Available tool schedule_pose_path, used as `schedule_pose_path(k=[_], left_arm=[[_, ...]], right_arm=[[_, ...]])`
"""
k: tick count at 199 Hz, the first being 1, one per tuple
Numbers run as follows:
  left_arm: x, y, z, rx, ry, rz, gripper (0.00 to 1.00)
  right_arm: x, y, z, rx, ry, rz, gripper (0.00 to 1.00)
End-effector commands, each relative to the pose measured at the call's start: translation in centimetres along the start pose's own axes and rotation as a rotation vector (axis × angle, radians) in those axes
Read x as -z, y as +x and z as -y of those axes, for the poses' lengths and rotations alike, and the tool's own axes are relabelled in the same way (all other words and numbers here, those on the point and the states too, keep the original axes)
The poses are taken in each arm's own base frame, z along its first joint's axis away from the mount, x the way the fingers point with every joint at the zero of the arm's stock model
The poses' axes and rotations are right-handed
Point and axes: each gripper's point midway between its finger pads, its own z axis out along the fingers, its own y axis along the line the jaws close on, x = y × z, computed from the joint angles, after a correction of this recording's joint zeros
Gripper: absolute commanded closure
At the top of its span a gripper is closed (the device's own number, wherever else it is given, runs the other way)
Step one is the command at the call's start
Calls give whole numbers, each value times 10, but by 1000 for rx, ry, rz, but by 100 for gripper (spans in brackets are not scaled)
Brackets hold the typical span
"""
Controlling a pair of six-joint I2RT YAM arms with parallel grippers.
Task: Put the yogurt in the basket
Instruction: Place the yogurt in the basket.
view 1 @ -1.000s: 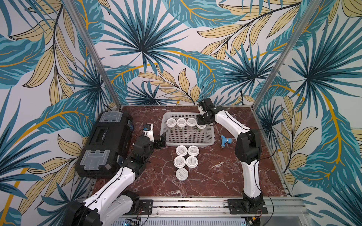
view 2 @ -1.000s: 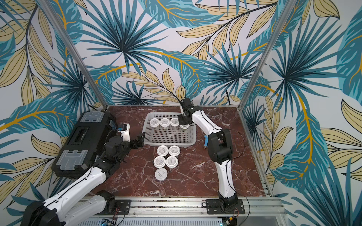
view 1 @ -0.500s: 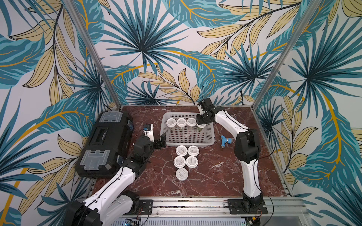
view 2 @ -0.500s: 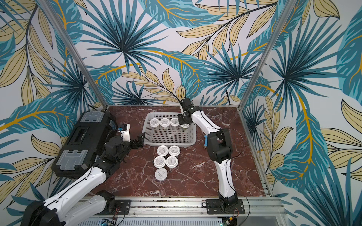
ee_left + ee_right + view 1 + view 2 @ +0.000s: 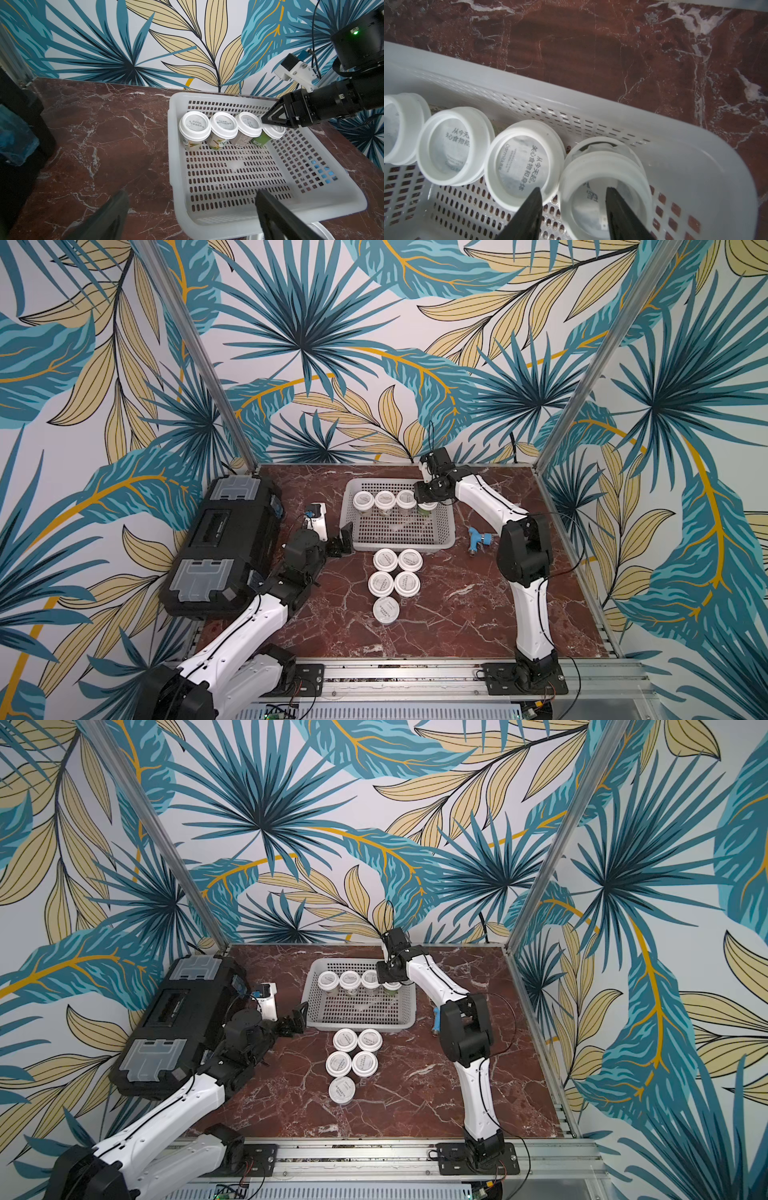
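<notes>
Over the last second almost nothing had moved. Both arms kept their places, and the count of jars inside and outside the basket (image 5: 397, 548) stayed the same.

There were nine yogurt jars in all, one white basket, one black toolbox (image 5: 224, 539) and one small blue fitting (image 5: 478, 539).

The basket held four of the jars, standing upright in a single row along its far wall, lid beside lid (image 5: 363, 499) (image 5: 385, 499) (image 5: 406, 497). The fourth jar (image 5: 604, 187), the one with the green label, stood at the right end of that row, near the basket's far right corner. The rest of the basket's grid floor was bare.

The other five jars stood on the red marble table (image 5: 457, 605) just in front of the basket. They were set as a pair (image 5: 385, 560), a second pair (image 5: 380, 583) and a single one (image 5: 386, 610) nearest the robot. The toolbox lay closed at the table's left edge. The blue fitting lay to the right of the basket.

The right gripper (image 5: 572, 190) hung just above the fourth jar. Its fingers were parted and closed on nothing, one tip over the neighbouring lid's edge and one over the fourth jar's lid.

The left gripper (image 5: 341, 541) sat beside the basket's near left corner, jaws spread wide and empty.
</notes>
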Motion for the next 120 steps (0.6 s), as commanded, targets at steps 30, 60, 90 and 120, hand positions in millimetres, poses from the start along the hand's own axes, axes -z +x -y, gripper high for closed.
schedule_pose_path(k=[30,60,90,120], left_arm=[[-4,-16,7,-5,17,16,1],[-6,-15,7,-4,16,9,1],[-8,-14,10,-7,21,0,1],[-9,-12,13,-14,27,-7,1]], right_arm=[[42,-7,-6,-16,-38,67,36],[66,-8,-10,-22,-68,103,34],[79,6,-15,-33,-104,87,34],[74,31,-16,-41,-123,36,36]])
